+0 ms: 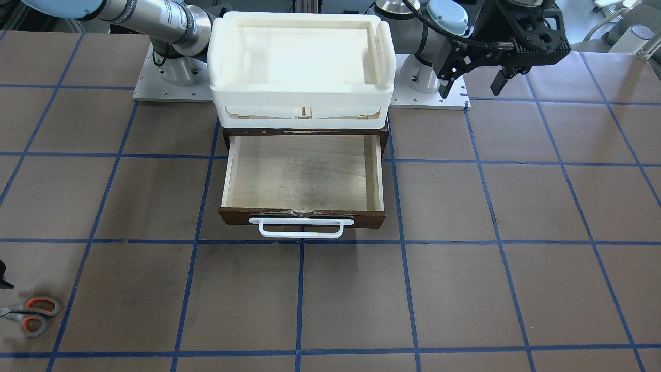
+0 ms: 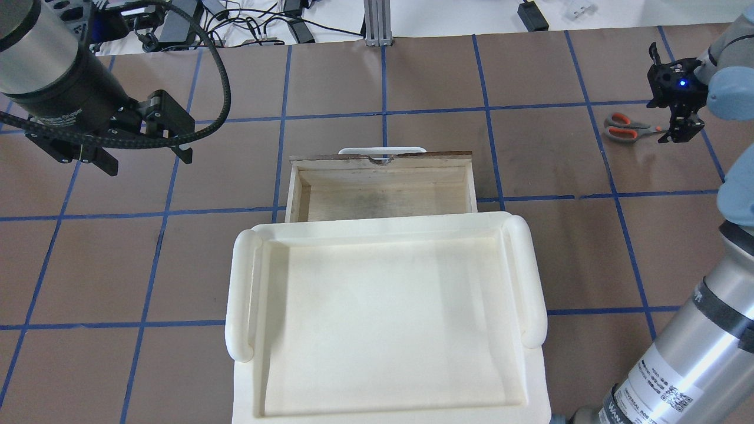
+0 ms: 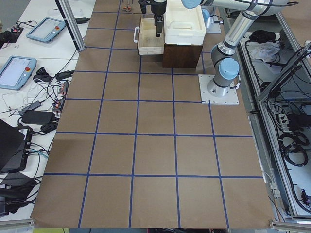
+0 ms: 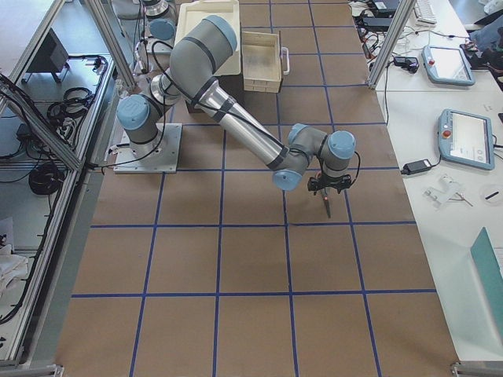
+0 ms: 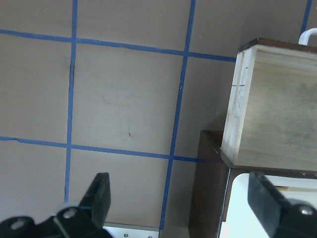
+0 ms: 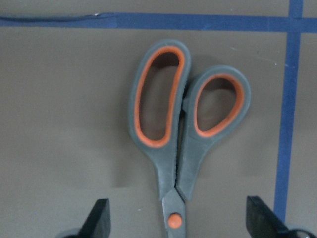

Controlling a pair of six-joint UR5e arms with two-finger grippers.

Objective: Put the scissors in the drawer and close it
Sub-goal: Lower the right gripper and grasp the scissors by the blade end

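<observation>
The scissors point(image 1: 31, 315), with grey handles lined orange-red, lie flat on the brown table far out on my right side; they also show in the overhead view point(image 2: 623, 128). My right gripper point(image 6: 178, 220) is open and low over them. Its fingertips point(image 6: 101, 218) stand on either side of the pivot and blades, and the blades are hidden below the wrist view's edge. The drawer point(image 1: 361, 219) is pulled open and its pale plywood inside is bare point(image 2: 383, 194). My left gripper point(image 2: 147, 160) is open and empty, hovering left of the drawer point(image 5: 277, 109).
A white plastic tray point(image 1: 302, 18) sits on top of the dark brown cabinet, above the drawer. The drawer's white bar handle point(image 1: 302, 228) points away from me. Blue tape lines grid the table. Both arm bases stand beside the cabinet.
</observation>
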